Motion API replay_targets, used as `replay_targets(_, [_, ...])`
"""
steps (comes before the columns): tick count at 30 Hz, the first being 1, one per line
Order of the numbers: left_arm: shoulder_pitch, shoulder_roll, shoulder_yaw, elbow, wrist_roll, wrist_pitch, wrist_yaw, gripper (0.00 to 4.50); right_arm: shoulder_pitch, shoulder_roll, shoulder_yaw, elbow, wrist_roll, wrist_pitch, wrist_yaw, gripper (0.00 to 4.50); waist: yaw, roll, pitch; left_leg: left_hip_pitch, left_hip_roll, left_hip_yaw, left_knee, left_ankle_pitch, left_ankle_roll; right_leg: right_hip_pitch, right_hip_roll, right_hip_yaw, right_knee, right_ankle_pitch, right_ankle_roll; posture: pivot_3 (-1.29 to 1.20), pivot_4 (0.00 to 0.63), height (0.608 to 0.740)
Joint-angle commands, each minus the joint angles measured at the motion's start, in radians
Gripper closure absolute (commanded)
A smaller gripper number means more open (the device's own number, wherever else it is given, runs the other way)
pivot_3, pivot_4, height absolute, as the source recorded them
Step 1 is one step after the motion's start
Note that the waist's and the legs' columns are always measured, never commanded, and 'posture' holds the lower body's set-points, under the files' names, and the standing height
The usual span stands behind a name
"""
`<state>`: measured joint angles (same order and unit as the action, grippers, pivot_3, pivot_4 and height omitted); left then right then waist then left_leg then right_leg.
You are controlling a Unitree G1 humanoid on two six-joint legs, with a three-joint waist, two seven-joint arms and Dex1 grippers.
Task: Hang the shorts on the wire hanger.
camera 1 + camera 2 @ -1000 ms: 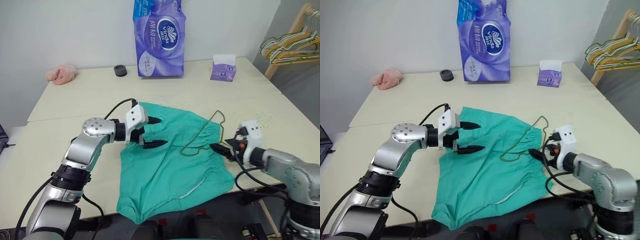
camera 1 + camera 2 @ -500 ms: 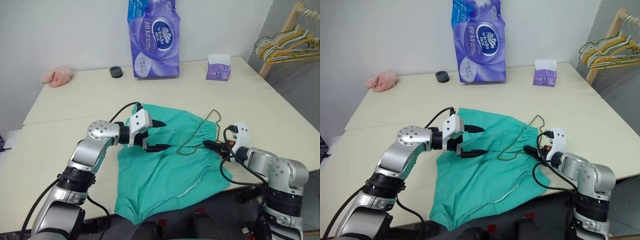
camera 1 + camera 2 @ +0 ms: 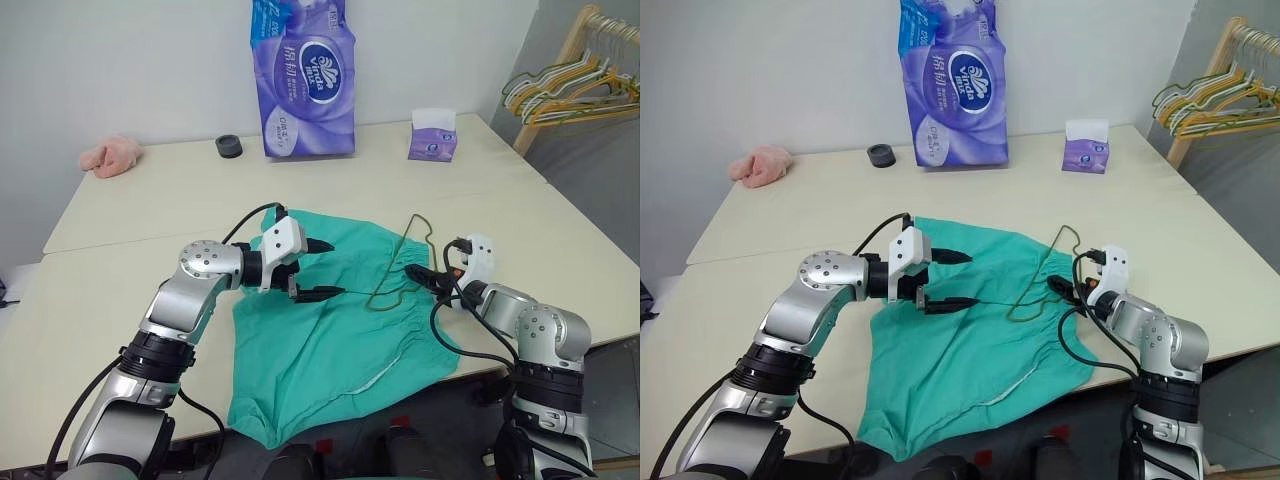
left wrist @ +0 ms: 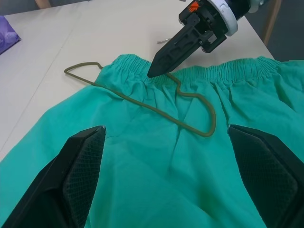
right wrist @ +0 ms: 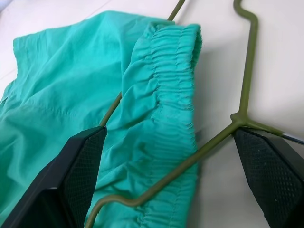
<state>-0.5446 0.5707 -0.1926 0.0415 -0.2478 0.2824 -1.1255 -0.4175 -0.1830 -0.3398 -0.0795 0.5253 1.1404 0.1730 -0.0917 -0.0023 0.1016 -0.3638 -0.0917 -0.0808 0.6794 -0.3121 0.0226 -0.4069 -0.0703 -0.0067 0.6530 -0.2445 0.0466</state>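
Note:
The teal shorts [image 3: 330, 340] lie spread flat at the table's near edge, one leg hanging over it. Across their gathered waistband [image 5: 166, 95] rests the olive wire hanger [image 3: 400, 262], partly on the cloth, its hook on bare table toward the right. My left gripper [image 3: 336, 268] hovers open well above the shorts' left part, pointing right toward the hanger [image 4: 156, 111]. At the waistband's right end my right gripper [image 3: 420, 276] is open. Its fingers [image 5: 76, 175] straddle the waistband and the hanger's neck [image 5: 237, 118], gripping nothing.
A tall purple tissue pack [image 3: 302, 80], a small purple tissue box [image 3: 432, 135] and a black ring [image 3: 229, 146] stand along the table's far side. A pink cloth lump [image 3: 110, 155] lies far left. Off the table to the right, a wooden rack [image 3: 570, 85] carries several hangers.
My right gripper has rolled and moved forward, up to the waistband and the hanger's neck. The left gripper has moved slightly right. The camera has shifted slightly.

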Motion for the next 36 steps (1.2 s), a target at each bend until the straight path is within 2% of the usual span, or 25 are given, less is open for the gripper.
replay_targets(1, [-0.019,-0.004,0.016,-0.024,-0.005,0.001,0.011,0.15,-0.026,-0.012,-0.061,0.042,-0.002,-0.065,-0.024,0.00,0.001,0.000,0.000,0.000,0.000,0.000,0.000,0.000,0.000,0.000,0.000,0.000,0.000,0.000,0.000,-0.20,0.074,0.740])
replay_targets(3, [-0.018,-0.008,0.017,-0.027,-0.006,0.004,0.015,0.15,-0.032,-0.005,-0.094,0.070,0.015,-0.063,-0.040,0.00,0.000,0.000,0.000,0.000,0.000,0.000,0.000,0.000,0.000,0.000,0.000,0.000,0.001,0.000,0.000,-0.20,0.074,0.740])
replay_targets(6, [-0.020,-0.012,0.018,-0.028,-0.005,0.006,0.022,0.11,-0.023,-0.027,-0.085,0.098,-0.002,-0.064,-0.045,0.60,0.001,0.000,0.000,0.000,0.000,0.000,0.000,0.000,0.000,0.000,0.000,0.000,0.002,0.000,0.000,-0.20,0.074,0.740])
replay_targets(13, [-0.022,-0.012,0.019,-0.030,-0.008,0.010,0.028,0.11,0.022,-0.147,0.047,0.062,-0.067,-0.059,-0.004,2.97,0.000,0.001,-0.001,0.000,0.000,0.000,0.001,0.000,0.000,0.000,0.000,0.000,0.002,0.000,0.000,-0.21,0.074,0.740])
replay_targets(17, [-0.025,-0.019,0.015,-0.031,-0.009,0.011,0.031,0.11,0.020,-0.147,0.083,0.057,-0.074,-0.073,-0.001,2.97,-0.001,0.001,-0.001,0.000,0.000,0.000,0.001,0.000,0.000,0.000,0.000,0.001,0.003,0.000,0.000,-0.22,0.074,0.740])
replay_targets(32, [-0.022,-0.025,0.018,-0.028,-0.005,0.010,0.036,0.11,-0.045,-0.097,0.059,0.119,-0.071,-0.091,-0.009,2.97,-0.025,0.001,-0.001,0.001,0.000,0.000,0.001,0.001,-0.001,0.000,0.000,0.001,0.006,0.000,0.000,-0.21,0.078,0.740])
replay_targets(36, [-0.014,-0.016,0.017,-0.037,-0.018,0.016,0.012,0.11,-0.064,-0.102,0.108,0.134,-0.096,-0.108,0.005,2.97,-0.026,0.001,-0.001,0.002,0.000,0.000,0.001,0.001,-0.001,0.000,0.000,0.001,0.007,0.000,0.000,-0.21,0.077,0.740])
